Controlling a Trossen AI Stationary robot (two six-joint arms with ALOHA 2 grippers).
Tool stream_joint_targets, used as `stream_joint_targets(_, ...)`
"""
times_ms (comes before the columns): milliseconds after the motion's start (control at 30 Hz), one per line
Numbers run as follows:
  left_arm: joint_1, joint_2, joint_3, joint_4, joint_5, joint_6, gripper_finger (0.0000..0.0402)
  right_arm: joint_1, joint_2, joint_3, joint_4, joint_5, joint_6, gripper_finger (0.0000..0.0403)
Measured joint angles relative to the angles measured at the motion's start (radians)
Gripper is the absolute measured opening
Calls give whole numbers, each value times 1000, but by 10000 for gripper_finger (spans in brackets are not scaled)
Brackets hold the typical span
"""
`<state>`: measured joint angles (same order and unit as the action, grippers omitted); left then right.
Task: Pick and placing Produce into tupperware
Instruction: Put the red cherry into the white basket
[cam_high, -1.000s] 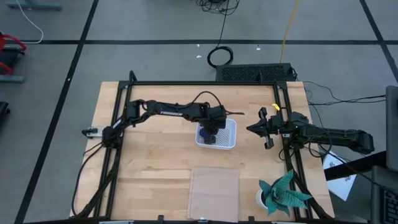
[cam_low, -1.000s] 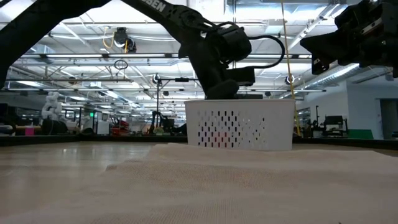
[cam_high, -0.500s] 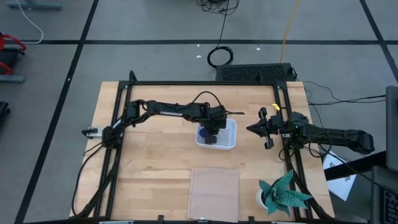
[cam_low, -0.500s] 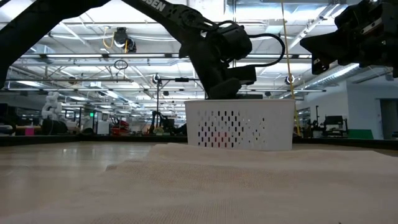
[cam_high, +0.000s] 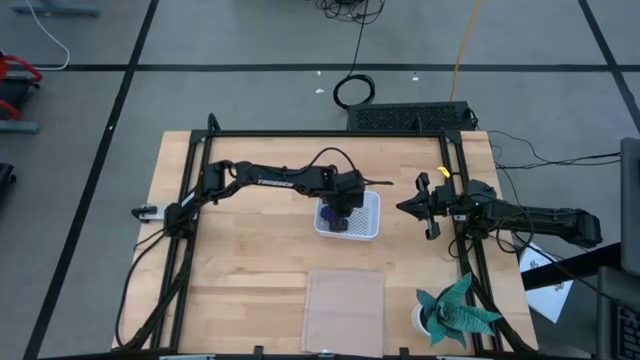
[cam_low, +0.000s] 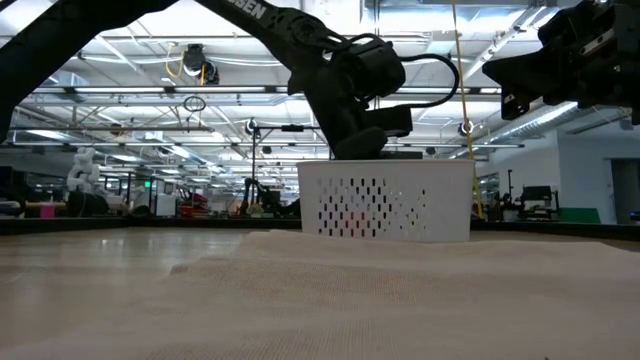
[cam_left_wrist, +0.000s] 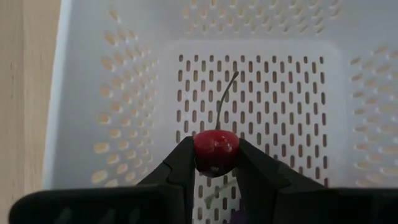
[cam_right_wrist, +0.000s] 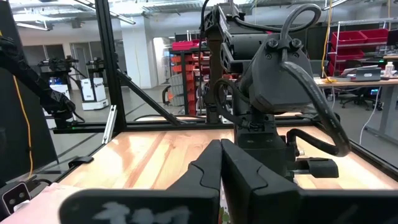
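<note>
My left gripper (cam_left_wrist: 216, 163) hangs over the white perforated tupperware (cam_high: 364, 228), shut on a small red cherry-like berry (cam_left_wrist: 216, 151) with a thin stem (cam_left_wrist: 226, 99). In the low view the tupperware (cam_low: 385, 200) stands on the table with the left arm (cam_low: 345, 85) reaching down into it; something red shows faintly through its holes. A purple-blue piece lies inside it (cam_high: 331, 216). My right gripper (cam_right_wrist: 221, 163) waits shut, raised near the table's right side (cam_high: 412, 207). My left gripper pinches the red berry's round body (cam_left_wrist: 216, 152) between its two fingertips (cam_left_wrist: 185, 163), coming from above and pointing down into the tupperware. The berry is lifted clear of the mesh bottom, its stem sticking out beyond the fingers.
A flat pale beige-pink cloth (cam_high: 345, 305) lies near the table's near edge. A teal paper plant (cam_high: 455, 313) stands at the near right corner. A black frame (cam_high: 330, 134) borders the table. Bare wood lies left of the tupperware.
</note>
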<state>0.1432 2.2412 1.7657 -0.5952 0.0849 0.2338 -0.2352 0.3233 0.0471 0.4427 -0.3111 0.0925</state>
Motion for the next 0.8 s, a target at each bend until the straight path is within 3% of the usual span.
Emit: stream_joint_targets(800, -36, 0, -1, 24, 2, 60, 88, 0, 0, 0, -2, 0, 0, 0)
